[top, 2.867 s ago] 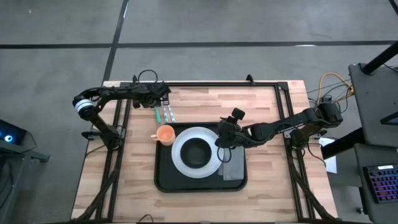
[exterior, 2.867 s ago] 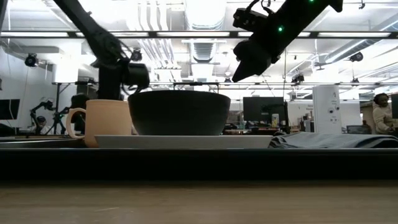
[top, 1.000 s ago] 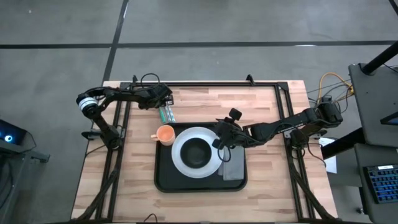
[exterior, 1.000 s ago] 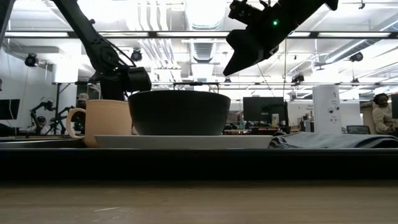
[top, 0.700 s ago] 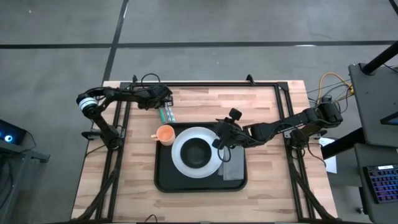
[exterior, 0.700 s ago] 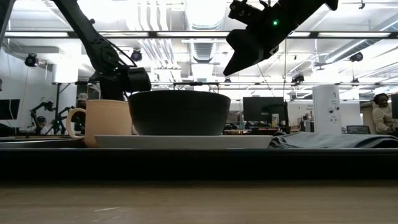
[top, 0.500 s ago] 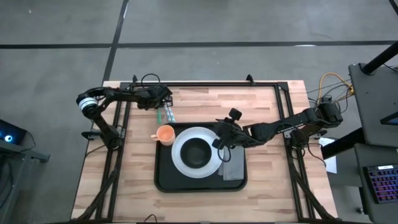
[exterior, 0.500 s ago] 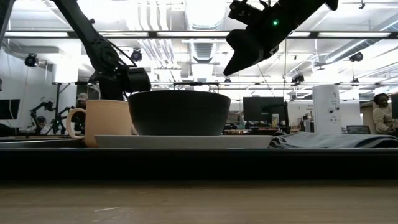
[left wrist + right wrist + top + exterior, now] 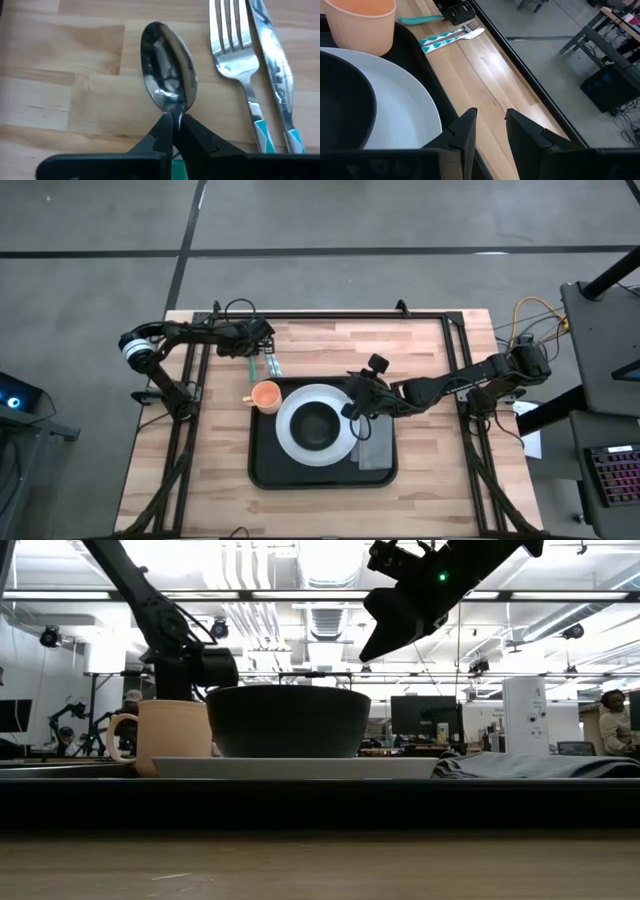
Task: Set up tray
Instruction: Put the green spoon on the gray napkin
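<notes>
- The large black rectangular tray (image 9: 265,465) with rounded corners and a raised rim lies on the light wooden table (image 9: 420,360), near the middle.
- On the tray rests a round white plate (image 9: 288,442) carrying a dark bowl (image 9: 315,425); a peach-coloured mug (image 9: 265,395) stands at the tray's back left corner, and a folded grey napkin (image 9: 375,452) lies just beside the plate, on its right.
- The left claw (image 9: 173,131) is pinched shut on the neck of a shiny metal spoon (image 9: 168,75), which lies on the bare wood behind the tray.
- A metal fork (image 9: 235,55) and a metal knife (image 9: 270,55), both with teal-patterned handles, lie side by side just beside the spoon.
- The right claw (image 9: 487,130) hangs above the tray's back right part, next to the plate, its fingers (image 9: 465,132) partly apart with nothing between them.
</notes>
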`<control>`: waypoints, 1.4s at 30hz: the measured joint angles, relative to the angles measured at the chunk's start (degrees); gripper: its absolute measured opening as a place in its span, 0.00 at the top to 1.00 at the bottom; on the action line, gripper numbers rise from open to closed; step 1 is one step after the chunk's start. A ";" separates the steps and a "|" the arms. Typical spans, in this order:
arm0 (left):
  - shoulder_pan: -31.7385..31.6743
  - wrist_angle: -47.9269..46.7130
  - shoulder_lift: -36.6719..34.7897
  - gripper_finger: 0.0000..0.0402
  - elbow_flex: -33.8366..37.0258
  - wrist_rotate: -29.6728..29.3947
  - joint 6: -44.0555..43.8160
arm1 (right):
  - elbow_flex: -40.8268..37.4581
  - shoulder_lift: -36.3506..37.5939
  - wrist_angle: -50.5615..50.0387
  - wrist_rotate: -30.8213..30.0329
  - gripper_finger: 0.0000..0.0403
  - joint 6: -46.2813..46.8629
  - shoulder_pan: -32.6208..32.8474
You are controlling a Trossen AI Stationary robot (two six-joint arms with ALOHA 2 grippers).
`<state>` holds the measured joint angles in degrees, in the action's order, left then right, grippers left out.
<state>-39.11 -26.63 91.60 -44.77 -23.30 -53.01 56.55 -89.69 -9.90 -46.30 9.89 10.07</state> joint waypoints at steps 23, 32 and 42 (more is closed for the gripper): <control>0.56 -5.35 -10.50 1.00 -0.10 -1.39 1.49 | -0.02 0.00 -0.03 -0.15 0.77 -1.97 0.00; 0.96 -4.49 -9.93 1.00 -0.03 0.75 1.55 | -0.02 0.00 -0.12 -0.13 0.77 -2.40 -0.09; 0.81 -1.02 -9.87 1.00 0.14 0.16 3.02 | -0.02 0.00 0.30 -0.11 0.77 -2.43 -0.31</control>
<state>-38.30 -27.66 81.73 -44.62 -23.14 -50.00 56.53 -89.69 -9.61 -46.41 7.46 9.75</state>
